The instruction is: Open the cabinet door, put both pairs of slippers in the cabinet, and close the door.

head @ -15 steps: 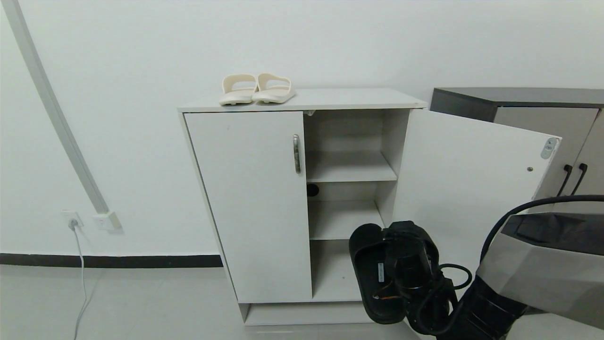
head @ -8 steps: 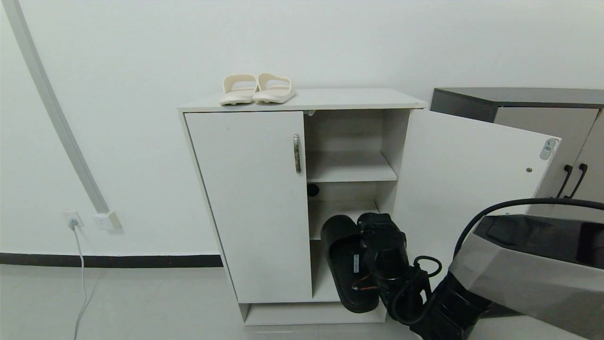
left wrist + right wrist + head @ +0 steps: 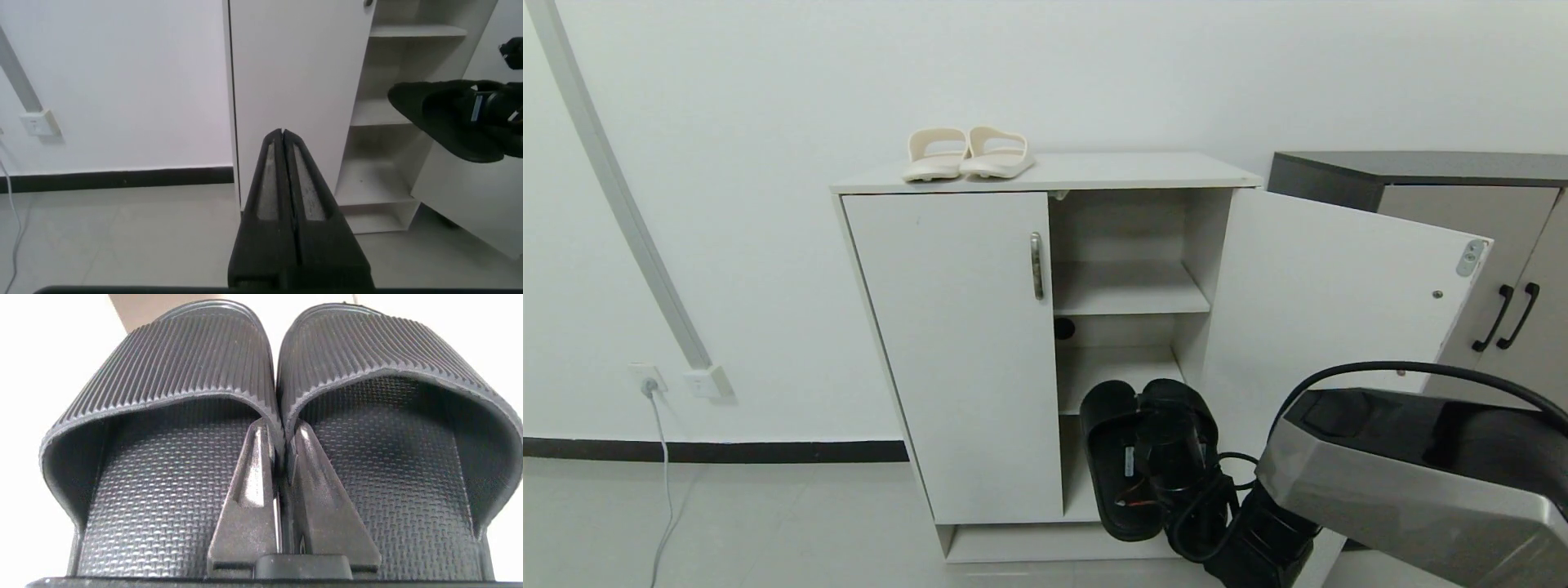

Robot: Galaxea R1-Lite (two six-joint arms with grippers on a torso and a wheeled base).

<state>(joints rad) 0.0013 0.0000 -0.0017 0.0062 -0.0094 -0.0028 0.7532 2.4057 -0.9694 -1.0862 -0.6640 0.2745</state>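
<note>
The white cabinet [image 3: 947,351] has its right door [image 3: 1327,310] swung open and its left door shut. A cream pair of slippers [image 3: 968,153] lies on the cabinet top. My right gripper [image 3: 278,490] is shut on the black pair of slippers [image 3: 278,400], pinching the two inner edges together. In the head view the black slippers [image 3: 1123,465] hang at the mouth of the lowest compartment, toes up. They also show at the open shelves in the left wrist view [image 3: 458,114]. My left gripper [image 3: 282,155] is shut and holds nothing, low in front of the shut door.
Inside are two shelves [image 3: 1131,290] above the bottom compartment. A grey cabinet with black handles [image 3: 1507,314] stands behind the open door. A wall socket with a cable [image 3: 649,384] sits low on the wall to the left. Bare floor lies before the cabinet.
My right arm has carried the black slippers leftward, from in front of the open door into the mouth of the bottom compartment, then slightly lower. The cream pair has not moved.
</note>
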